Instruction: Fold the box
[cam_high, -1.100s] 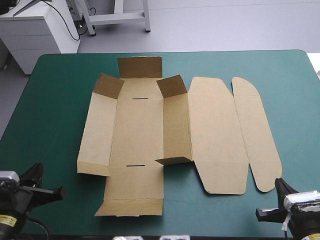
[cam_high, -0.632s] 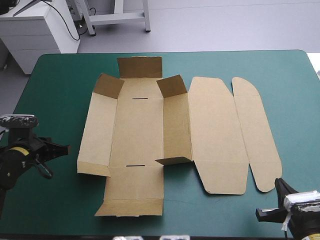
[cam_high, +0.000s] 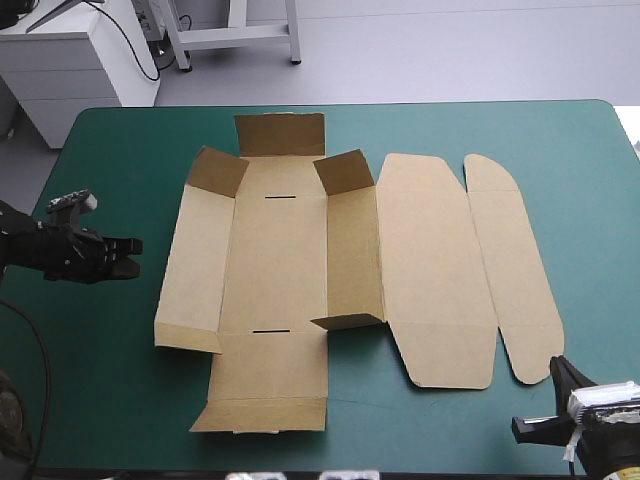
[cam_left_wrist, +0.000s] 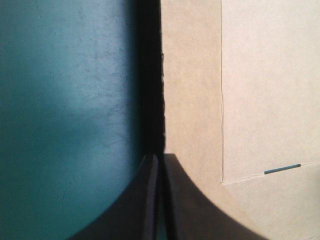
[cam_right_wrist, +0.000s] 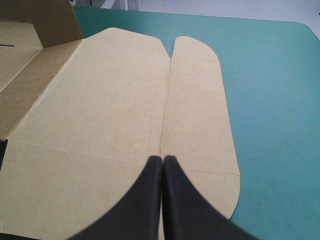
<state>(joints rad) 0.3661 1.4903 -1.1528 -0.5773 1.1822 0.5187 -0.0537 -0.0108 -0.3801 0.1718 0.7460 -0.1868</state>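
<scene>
Box (cam_high: 275, 260) lies opened out on the table (cam_high: 110, 400), left of centre, its base in the middle with a side panel on either side. At the far end one flap (cam_high: 281, 135) stands behind the base, and the near flap (cam_high: 268, 375) lies toward the front edge. The lid (cam_high: 435, 270) lies flat to the right, with its strip (cam_high: 515, 270) farther right. The left gripper (cam_left_wrist: 159, 160) is left of the box, pointing at its left edge. The right gripper (cam_right_wrist: 162, 160) is by the table's near right corner, before the lid's near end, in line with the crease between lid and strip.
</scene>
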